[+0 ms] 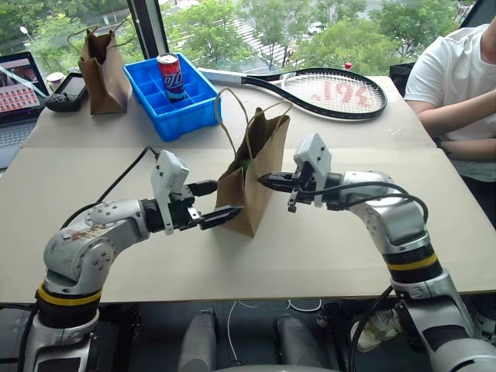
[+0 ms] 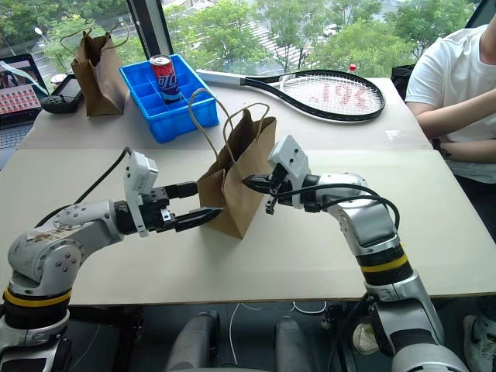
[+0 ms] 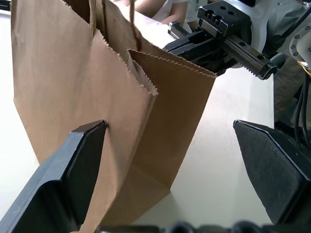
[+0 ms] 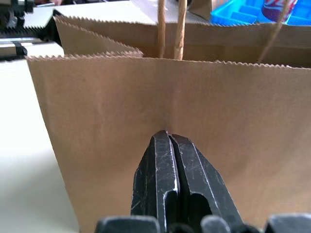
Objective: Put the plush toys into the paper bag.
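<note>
Paper bag [image 1: 252,174], the light-tan one with thin cord handles [image 1: 232,116], stands upright near the middle of the pale table [image 1: 325,248], with one gripper on either side of it. Inside its open mouth a small patch of green shows, perhaps one of the plush toys, though too little of it is visible to be sure.

On the bag's left, the left gripper [image 1: 211,203] points roughly level toward the bag with its two black fingers spread wide. In the left wrist view one finger [image 3: 73,170] lies against the bag's side panel while the other stands well clear of the paper.

On the bag's right, the right gripper [image 2: 253,184] has its fingers pressed together with nothing between them. Its tip sits at the bag's broad face, just below the serrated top edge; whether it actually touches the paper cannot be told.

Behind the bag stands a blue tray [image 1: 159,108] holding a drink can [image 1: 170,76]. A darker, narrower brown bag [image 1: 104,71] stands farther left, near a laptop [image 1: 17,97]. A tennis racket [image 1: 333,91] lies across the far side, and a person in a white shirt [image 1: 453,81] sits at the right edge.
</note>
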Robot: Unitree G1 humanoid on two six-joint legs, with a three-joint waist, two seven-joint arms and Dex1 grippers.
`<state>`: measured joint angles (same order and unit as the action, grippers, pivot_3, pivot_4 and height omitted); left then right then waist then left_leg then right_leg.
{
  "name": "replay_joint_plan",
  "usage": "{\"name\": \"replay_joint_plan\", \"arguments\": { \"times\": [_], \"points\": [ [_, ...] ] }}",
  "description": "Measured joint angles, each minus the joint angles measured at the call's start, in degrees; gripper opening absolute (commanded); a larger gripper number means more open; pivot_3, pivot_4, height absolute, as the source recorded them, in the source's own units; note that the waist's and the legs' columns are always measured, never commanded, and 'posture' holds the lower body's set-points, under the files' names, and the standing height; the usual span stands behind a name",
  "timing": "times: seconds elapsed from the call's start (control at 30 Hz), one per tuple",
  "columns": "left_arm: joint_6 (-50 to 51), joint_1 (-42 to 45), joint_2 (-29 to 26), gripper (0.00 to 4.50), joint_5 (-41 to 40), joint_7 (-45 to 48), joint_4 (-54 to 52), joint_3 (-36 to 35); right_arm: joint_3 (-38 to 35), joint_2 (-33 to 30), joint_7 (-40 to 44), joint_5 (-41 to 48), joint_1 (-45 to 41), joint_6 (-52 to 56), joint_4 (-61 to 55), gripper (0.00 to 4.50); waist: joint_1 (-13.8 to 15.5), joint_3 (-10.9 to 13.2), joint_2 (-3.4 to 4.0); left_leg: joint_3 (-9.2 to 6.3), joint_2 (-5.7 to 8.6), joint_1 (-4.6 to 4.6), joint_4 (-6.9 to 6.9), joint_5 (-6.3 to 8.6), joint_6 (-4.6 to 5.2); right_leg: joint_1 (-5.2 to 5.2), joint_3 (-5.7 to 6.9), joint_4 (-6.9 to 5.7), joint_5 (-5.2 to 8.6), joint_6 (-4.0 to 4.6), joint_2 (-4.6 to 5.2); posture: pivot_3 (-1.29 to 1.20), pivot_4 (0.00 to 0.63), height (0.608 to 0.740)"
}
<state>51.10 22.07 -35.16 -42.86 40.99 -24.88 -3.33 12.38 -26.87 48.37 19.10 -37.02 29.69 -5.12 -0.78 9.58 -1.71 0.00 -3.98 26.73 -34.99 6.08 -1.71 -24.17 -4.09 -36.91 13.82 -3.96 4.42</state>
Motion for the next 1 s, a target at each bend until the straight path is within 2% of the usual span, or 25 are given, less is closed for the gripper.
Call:
{"name": "replay_joint_plan", "arguments": {
  "times": [0.3,0.4,0.73,0.87,1.0],
  "points": [
    [0.27,2.51,4.68,4.5,1.29,-5.94,1.29,1.55,0.41,3.69,-1.14,-1.69,1.55,-1.68,1.2,0.03,0.0,0.0,0.0,-0.01,0.0,-0.01,0.01,0.0,0.0,0.01,0.0,-0.01,0.0,-0.01,0.0,0.0,0.15,0.74],
    [0.76,2.51,5.78,3.83,1.28,-8.03,1.31,1.55,0.41,3.97,-1.26,-2.11,2.16,-1.69,1.2,0.0,-0.02,0.0,0.0,-0.01,0.0,-0.01,0.01,0.0,0.0,0.0,0.0,-0.02,0.0,-0.01,-0.01,0.0,0.15,0.74],
    [1.98,4.07,6.84,0.06,2.21,-11.92,3.51,1.52,0.28,4.2,-2.46,-2.22,3.39,-1.64,1.08,0.0,0.05,0.0,0.0,-0.01,0.0,-0.03,0.01,0.0,-0.01,0.02,0.0,-0.03,0.0,0.0,0.0,0.0,0.15,0.74],
    [1.93,5.4,7.03,0.06,2.38,-11.62,4.88,1.66,0.22,3.51,-2.52,-2.19,4.01,-1.1,0.56,0.0,-0.01,0.0,0.0,-0.01,0.0,-0.02,0.03,0.0,-0.01,-0.01,0.0,-0.03,0.0,-0.01,-0.01,0.0,0.15,0.74],
    [-0.43,8.97,3.13,0.06,2.67,-5.35,7.06,2.15,-1.94,-2.94,-1.16,-1.83,7.52,2.32,-3.69,0.0,0.36,0.0,0.0,0.0,0.02,0.01,0.04,0.0,-0.02,0.01,0.01,0.06,0.01,0.0,0.01,0.0,0.15,0.74]
  ]
}}
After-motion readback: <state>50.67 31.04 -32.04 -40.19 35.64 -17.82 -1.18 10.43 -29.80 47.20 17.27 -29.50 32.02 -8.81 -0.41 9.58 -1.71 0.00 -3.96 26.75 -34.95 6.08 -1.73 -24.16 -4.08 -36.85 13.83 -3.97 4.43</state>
